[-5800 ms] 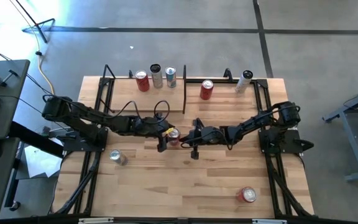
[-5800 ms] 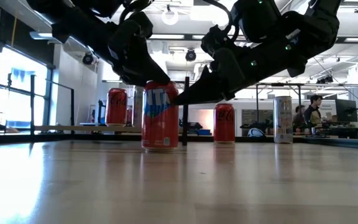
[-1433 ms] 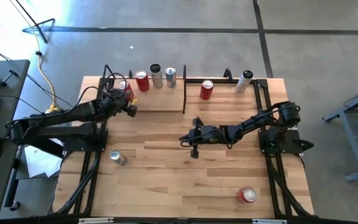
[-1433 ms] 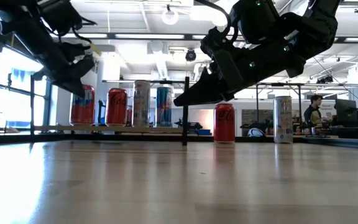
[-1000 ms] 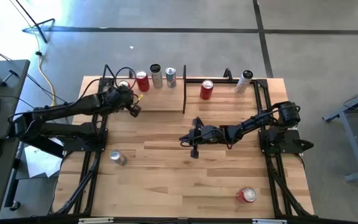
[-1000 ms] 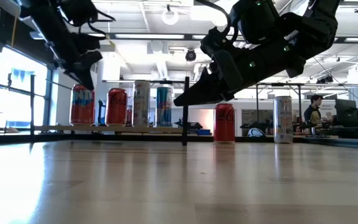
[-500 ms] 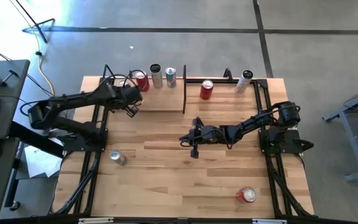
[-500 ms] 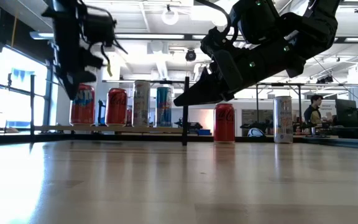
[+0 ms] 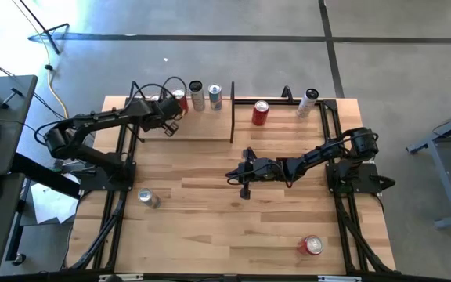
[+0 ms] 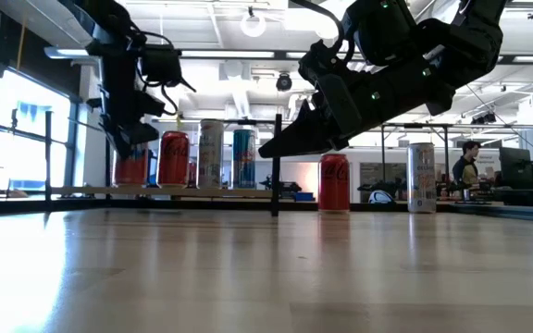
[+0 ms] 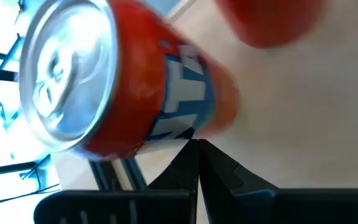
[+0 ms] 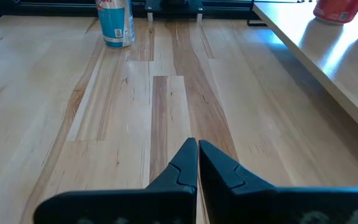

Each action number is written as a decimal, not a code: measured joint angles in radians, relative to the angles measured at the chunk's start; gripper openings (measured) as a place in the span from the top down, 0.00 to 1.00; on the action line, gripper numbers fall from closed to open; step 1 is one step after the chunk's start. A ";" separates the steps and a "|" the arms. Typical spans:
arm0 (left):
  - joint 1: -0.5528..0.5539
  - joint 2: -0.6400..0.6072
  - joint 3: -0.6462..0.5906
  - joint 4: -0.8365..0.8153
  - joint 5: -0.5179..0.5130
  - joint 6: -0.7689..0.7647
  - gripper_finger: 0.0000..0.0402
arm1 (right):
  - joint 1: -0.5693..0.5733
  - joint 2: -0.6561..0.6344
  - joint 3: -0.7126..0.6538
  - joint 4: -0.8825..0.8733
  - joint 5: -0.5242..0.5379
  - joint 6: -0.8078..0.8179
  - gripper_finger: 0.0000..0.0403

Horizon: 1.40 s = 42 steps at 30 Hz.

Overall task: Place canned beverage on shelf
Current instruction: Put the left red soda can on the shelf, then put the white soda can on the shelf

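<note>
A red can with blue lettering (image 11: 135, 87) stands on its base at the left end of the shelf (image 9: 202, 131), a pale wood platform with an upright end panel (image 9: 232, 113). In the low view this can (image 10: 133, 169) shows partly behind my left gripper (image 10: 126, 146), which hangs shut just in front of it. I see no touch between them. A red can (image 9: 180, 101), a grey can (image 9: 196, 95) and a blue-and-silver can (image 9: 214, 96) stand beside it on the shelf. My right gripper (image 9: 230, 176) waits shut above mid-table.
On the table stand a red can (image 9: 261, 112) just right of the end panel and a white can (image 9: 309, 102) at the far right. Another can (image 9: 147, 197) is at the left and a red one (image 9: 312, 245) near the front right.
My left arm has swung its elbow toward the table's far edge, and its gripper has turned and moved in front of the red-and-blue can, staying shut over the shelf's left part. The can has stayed upright on the shelf.
</note>
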<state>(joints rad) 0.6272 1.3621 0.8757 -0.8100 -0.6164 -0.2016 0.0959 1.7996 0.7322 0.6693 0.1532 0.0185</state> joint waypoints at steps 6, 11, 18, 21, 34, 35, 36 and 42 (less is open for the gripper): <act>0.046 -0.001 0.000 0.001 0.000 0.040 1.00 | 0.000 0.000 0.000 0.000 0.000 0.000 1.00; 0.006 -0.038 0.000 -0.009 0.000 0.042 1.00 | 0.000 0.000 0.000 0.000 0.000 -0.001 1.00; -0.130 -0.205 -0.023 0.001 0.030 -0.044 1.00 | 0.006 -0.003 0.000 -0.050 0.025 -0.021 1.00; -0.223 -0.284 -0.062 0.022 0.030 -0.095 1.00 | 0.025 -0.039 0.000 -0.106 0.064 -0.034 1.00; -0.620 -0.419 -0.386 0.647 0.030 -0.136 1.00 | 0.093 -0.579 0.000 -0.707 0.442 -0.072 1.00; -0.637 -0.416 -0.410 0.718 0.031 -0.127 1.00 | 0.083 -0.620 0.000 -0.743 0.443 -0.078 1.00; -0.651 -0.412 -0.433 0.779 0.031 -0.115 1.00 | 0.069 -0.662 0.000 -0.779 0.448 -0.080 1.00; -0.690 -0.400 -0.510 0.981 0.074 -0.050 1.00 | -0.093 -0.887 0.000 -1.012 0.576 0.056 1.00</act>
<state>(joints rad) -0.0631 0.9619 0.3660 0.1705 -0.5428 -0.2519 0.0027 0.9125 0.7319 -0.3426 0.7294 0.0743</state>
